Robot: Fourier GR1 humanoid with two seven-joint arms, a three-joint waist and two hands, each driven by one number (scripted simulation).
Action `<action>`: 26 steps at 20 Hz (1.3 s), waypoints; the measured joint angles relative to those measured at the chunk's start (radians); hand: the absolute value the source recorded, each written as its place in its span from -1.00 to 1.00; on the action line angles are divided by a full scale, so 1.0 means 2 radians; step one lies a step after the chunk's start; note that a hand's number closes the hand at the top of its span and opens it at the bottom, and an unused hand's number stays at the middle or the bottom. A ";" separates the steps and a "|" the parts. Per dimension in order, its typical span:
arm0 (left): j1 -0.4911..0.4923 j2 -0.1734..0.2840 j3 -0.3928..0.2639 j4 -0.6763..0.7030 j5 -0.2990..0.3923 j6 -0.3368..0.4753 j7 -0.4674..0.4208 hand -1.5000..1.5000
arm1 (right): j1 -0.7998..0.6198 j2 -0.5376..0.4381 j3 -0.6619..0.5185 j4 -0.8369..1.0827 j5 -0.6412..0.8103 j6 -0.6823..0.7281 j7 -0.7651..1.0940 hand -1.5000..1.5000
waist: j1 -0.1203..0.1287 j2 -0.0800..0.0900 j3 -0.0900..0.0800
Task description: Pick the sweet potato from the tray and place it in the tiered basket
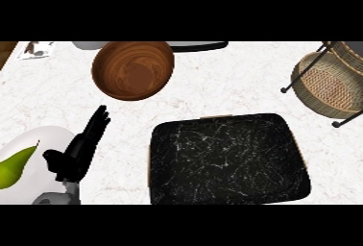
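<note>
- My left hand [77, 153] is resting at the lower left, fingers straight and released, holding nothing, pointing up the counter [212, 96]
- My right hand is not showing at all
- The black tray [227, 163] is lying just to my left hand's right, but I am seeing no sweet potato on it, so I cannot tell its long axis
- The tiered basket [330, 84] is sitting far right, well apart

A white marble counter [212, 91] with faint brownish veins fills the view under even light. At its far left corner a strip of brown wood [6, 50] shows beyond the edge.
</note>
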 measured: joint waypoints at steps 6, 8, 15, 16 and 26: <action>-0.014 -0.009 -0.018 -0.006 -0.011 -0.010 0.011 0.00 | -0.025 -0.040 -0.071 -0.011 -0.050 0.049 0.048 1.00 | 0.033 0.006 0.000; -0.024 -0.014 -0.020 -0.002 -0.013 -0.010 0.014 0.00 | -0.055 -0.060 -0.069 0.003 -0.058 0.056 0.069 1.00 | 0.040 0.007 0.000; -0.038 -0.021 -0.021 0.016 -0.019 -0.021 0.004 0.00 | -0.192 -0.108 0.010 0.092 -0.057 0.051 0.120 1.00 | 0.060 0.011 0.000; -0.039 -0.018 -0.018 0.015 -0.017 -0.025 0.005 0.00 | -0.213 -0.112 0.026 0.107 -0.055 0.050 0.125 1.00 | 0.061 0.011 0.000; -0.067 -0.026 -0.013 0.038 -0.019 -0.033 0.008 0.00 | -0.405 -0.073 0.167 0.268 0.008 0.038 0.104 1.00 | 0.070 0.014 0.000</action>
